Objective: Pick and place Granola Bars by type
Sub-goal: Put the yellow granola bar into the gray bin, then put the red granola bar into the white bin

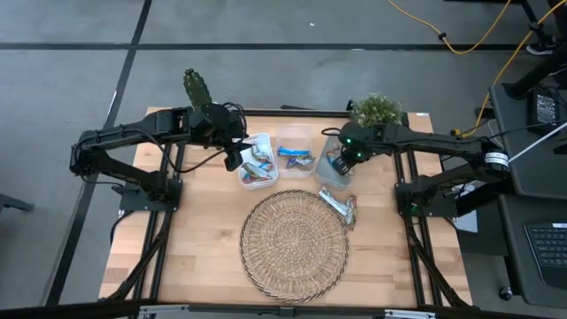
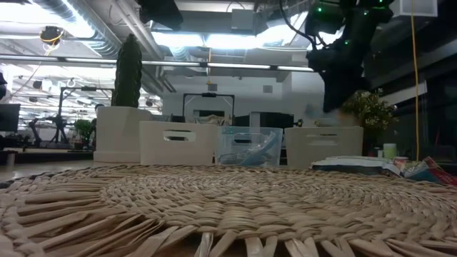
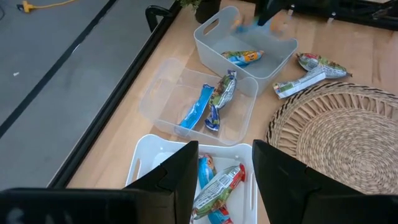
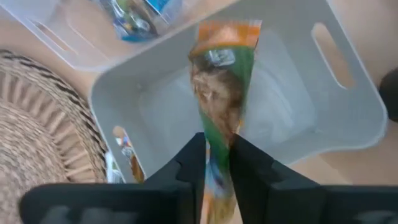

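Right hand (image 4: pixel 217 163) clenched on an orange-green granola bar (image 4: pixel 222 93), bar hanging from the fingers straight over the white tub (image 4: pixel 348 130) below it; one bar (image 3: pixel 244 56) already lies in that tub. Left hand (image 3: pixel 225 163) released, fingers apart and empty, hovering over another white tub (image 3: pixel 142 169) that holds a few bars (image 3: pixel 217 185). Ahead of the left hand the clear tub (image 3: pixel 163 99) between the two white ones holds a blue bar and a green multicoloured one. Beside the right hand's tub, two bars (image 1: pixel 340 206) lie loose on the desk (image 1: pixel 205 239) at the edge of the woven mat (image 1: pixel 292 244), still unsorted. Risk: the grip sits on one end of the slippery wrapper only, so the bar may swing or slip out early; released off-centre, it could hit the tub rim and land on the desk or tip toward the clear tub just beside, mixing types. Hand dropping too low could bump the tub wall and shove it.
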